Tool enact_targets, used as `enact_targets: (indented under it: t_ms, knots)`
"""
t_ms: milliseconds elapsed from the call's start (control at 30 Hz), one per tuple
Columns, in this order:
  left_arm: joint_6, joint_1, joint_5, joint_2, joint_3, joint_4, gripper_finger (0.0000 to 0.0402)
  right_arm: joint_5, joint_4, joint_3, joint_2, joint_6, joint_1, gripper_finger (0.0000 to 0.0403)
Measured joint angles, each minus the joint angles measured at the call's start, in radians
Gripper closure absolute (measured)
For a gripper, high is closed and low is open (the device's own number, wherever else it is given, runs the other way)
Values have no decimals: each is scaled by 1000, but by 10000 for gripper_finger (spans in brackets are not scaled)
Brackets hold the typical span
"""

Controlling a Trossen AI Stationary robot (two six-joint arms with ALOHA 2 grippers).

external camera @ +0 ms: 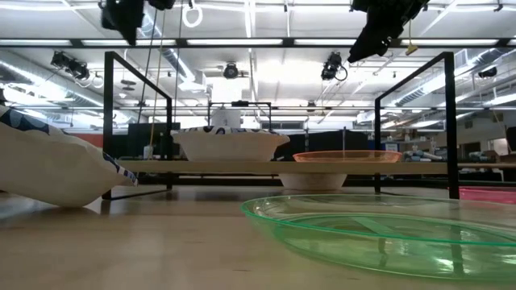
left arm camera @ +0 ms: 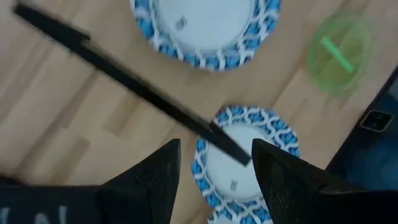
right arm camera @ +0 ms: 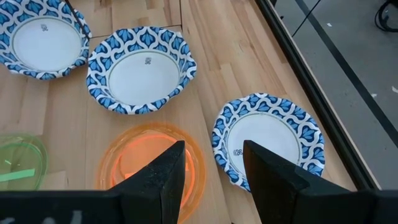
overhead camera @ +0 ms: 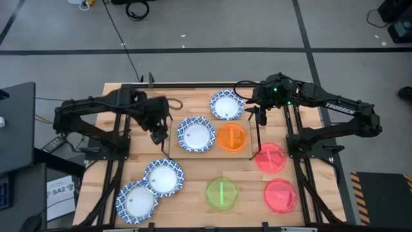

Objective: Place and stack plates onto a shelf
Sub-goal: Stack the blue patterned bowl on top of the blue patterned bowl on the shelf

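The shelf (overhead camera: 214, 152) is a low wood board at mid-table with black wire frames at its ends. A white plate with a blue rim (overhead camera: 196, 135) and an orange plate (overhead camera: 232, 136) rest flat on it side by side. A third blue-rimmed plate (overhead camera: 226, 105) lies on the table behind it. Two more (overhead camera: 163, 177) (overhead camera: 136, 202) overlap at the near left. A green plate (overhead camera: 221, 193) and two red plates (overhead camera: 270, 157) (overhead camera: 280, 196) lie near and right. My left gripper (overhead camera: 158, 132) hangs open above the shelf's left end. My right gripper (overhead camera: 261, 115) hangs open above the shelf's far right corner.
The shelf's left wire frame (left arm camera: 124, 81) runs right under my left gripper (left arm camera: 214, 180). The right wire frame (external camera: 415, 121) stands below my right gripper (external camera: 379, 32). Bare board shows at the shelf's right end (overhead camera: 248, 151). Both arms' frames flank the table.
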Motion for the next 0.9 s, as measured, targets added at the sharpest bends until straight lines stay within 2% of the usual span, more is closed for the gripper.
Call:
enact_targets:
  t_ms: [267, 633, 900]
  knots:
    - [-244, -194, 4, -16, -85, -52, 198, 0, 0, 0, 0, 0, 0, 235]
    - [-566, -411, 111, -13, -261, -45, 198, 0, 1, 0, 0, 0, 0, 235]
    - [-687, -499, 161, -13, -416, 142, 198, 0, 7, 0, 0, -6, 0, 235]
